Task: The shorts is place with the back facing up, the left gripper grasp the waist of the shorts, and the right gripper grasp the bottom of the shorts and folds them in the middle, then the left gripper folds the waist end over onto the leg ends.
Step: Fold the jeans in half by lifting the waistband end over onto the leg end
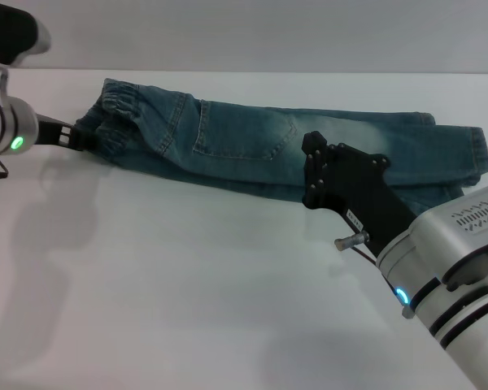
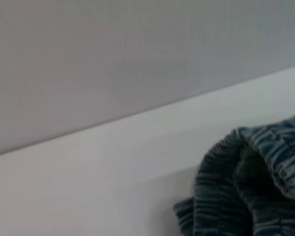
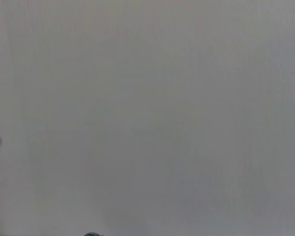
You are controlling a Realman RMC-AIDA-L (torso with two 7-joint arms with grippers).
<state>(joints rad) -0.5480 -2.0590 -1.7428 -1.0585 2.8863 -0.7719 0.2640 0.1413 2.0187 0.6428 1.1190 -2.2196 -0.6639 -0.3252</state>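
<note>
The shorts [image 1: 268, 150] lie across the white table [image 1: 187, 292], already doubled lengthwise, one leg over the other, a back pocket [image 1: 244, 134] facing up. The waist [image 1: 114, 122] sits at about 10 o'clock in the head view, the leg ends [image 1: 464, 158] at about 3 o'clock. The left gripper [image 1: 85, 136] reaches in from 9 o'clock, its prongs closed on the ruffled band's edge; its wrist view shows the gathered elastic bunched close by. The right gripper [image 1: 315, 175] hovers over the near edge of the cloth around mid-length; I cannot tell how far its fingers are parted, and it seems to hold nothing. By my judgement the lengthwise fold is done, and next the left gripper must lift the waist and carry it toward 3 o'clock onto the hems
</note>
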